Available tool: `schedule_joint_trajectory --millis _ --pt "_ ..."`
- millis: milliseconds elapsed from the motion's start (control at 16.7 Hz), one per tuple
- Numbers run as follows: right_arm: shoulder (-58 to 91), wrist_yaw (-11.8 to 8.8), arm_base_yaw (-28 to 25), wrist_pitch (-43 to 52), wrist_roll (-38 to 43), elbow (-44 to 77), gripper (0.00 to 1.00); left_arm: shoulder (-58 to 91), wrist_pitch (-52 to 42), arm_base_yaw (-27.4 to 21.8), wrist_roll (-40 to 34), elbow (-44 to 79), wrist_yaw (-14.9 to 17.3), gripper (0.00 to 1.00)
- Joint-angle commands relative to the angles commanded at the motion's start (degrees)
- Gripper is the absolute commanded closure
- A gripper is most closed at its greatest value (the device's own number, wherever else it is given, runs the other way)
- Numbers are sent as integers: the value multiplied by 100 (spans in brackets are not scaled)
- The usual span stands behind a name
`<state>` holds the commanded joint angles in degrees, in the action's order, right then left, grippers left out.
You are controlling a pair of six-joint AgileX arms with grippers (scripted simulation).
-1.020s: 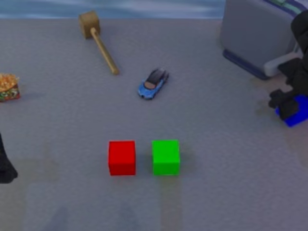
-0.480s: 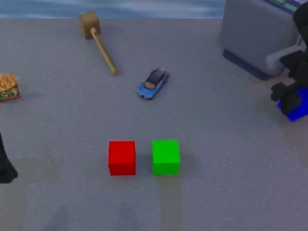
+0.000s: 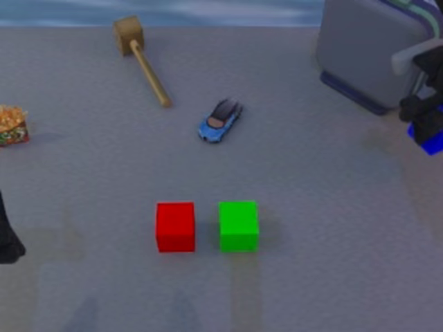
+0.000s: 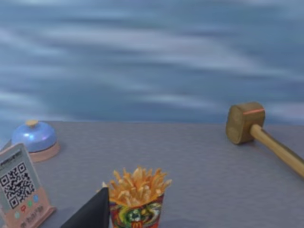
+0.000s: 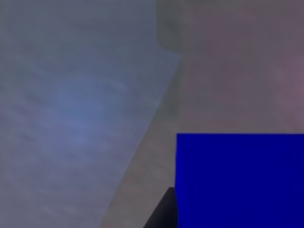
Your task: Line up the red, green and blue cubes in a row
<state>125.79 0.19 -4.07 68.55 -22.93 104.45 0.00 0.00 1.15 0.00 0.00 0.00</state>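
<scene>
Three plain cubes: red cube point(image 3: 175, 226) beside green cube point(image 3: 239, 225); right end effector point(image 3: 428, 123) clamps blue cube point(image 3: 430, 140).

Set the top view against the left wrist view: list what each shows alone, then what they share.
Only the top view: red cube, green cube, blue cube at the right gripper, toy car, grey box. Only the left wrist view: bell, QR card. Both: mallet, fries, table.
</scene>
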Motion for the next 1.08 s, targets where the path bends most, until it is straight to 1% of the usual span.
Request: schedule_joint_trajectory --millis 120,240,420,600,900,1080 --pt "18 -2 22 -13 21 -14 100 0 0 0 0 0 0 0" --pt "-26 -4 -103 -20 215 -60 100 0 0 0 0 0 0 0" --pt "-188 -7 -513 -44 933 -246 100 0 0 0 0 0 0 0" --pt "-437 -11 -1097 -80 2054 -556 100 0 0 0 0 0 0 0" --pt "-925 -22 -2213 -150 4286 -1186 100 0 0 0 0 0 0 0" --pt "-1213 -19 -2778 -219 5305 -1498 100 0 0 0 0 0 0 0"
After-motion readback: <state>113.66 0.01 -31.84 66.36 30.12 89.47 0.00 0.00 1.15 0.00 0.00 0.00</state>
